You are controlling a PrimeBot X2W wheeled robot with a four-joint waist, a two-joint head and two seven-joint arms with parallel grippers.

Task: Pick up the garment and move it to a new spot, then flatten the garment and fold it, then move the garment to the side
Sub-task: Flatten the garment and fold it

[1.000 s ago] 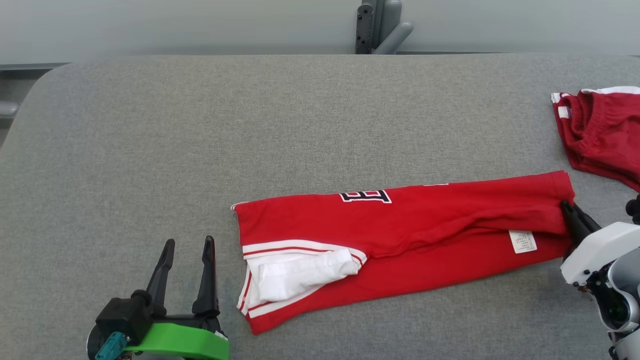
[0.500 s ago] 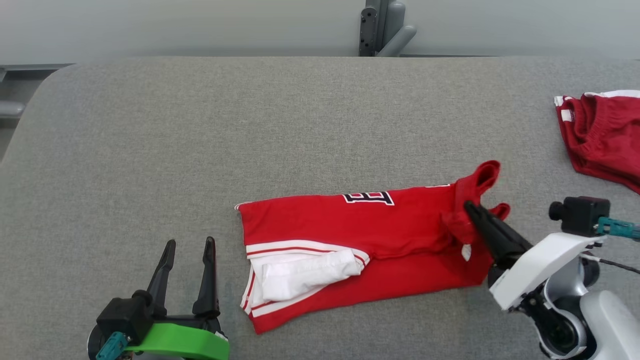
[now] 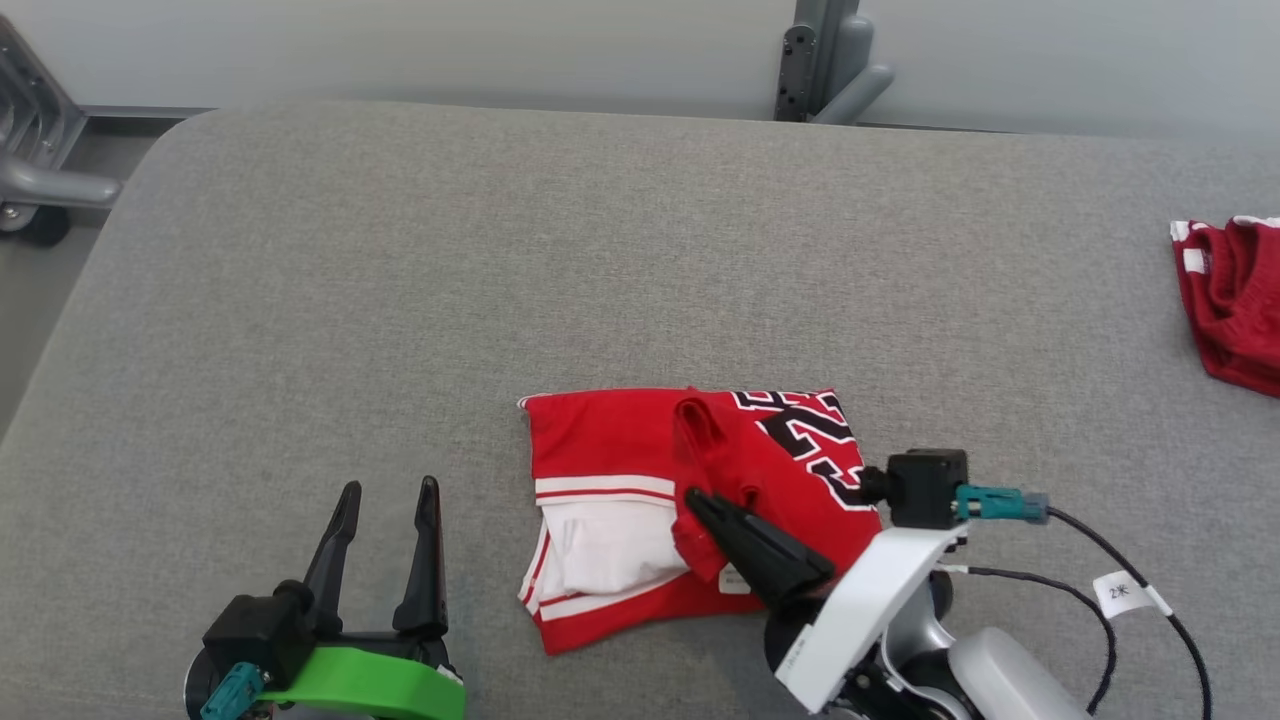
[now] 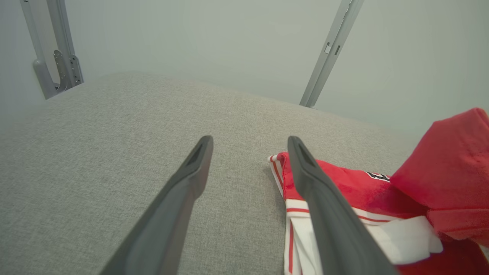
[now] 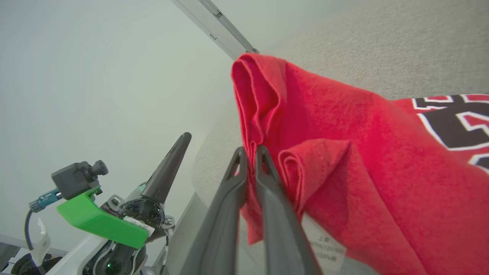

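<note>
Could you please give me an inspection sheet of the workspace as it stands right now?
Surface: grey fabric table, carrying two garments.
Job's things: red jersey, its right end doubled over to the left, the held edge raised.
Clutter: second red garment at the right edge.
Grippers: left gripper open, holding nothing, left of the jersey and apart from it; right gripper shut on the jersey's edge.
Cables: tagged black cable from the right wrist camera, clear of the jersey.
Surroundings: pale wall; grey post behind the table; metal frame at far left.
</note>
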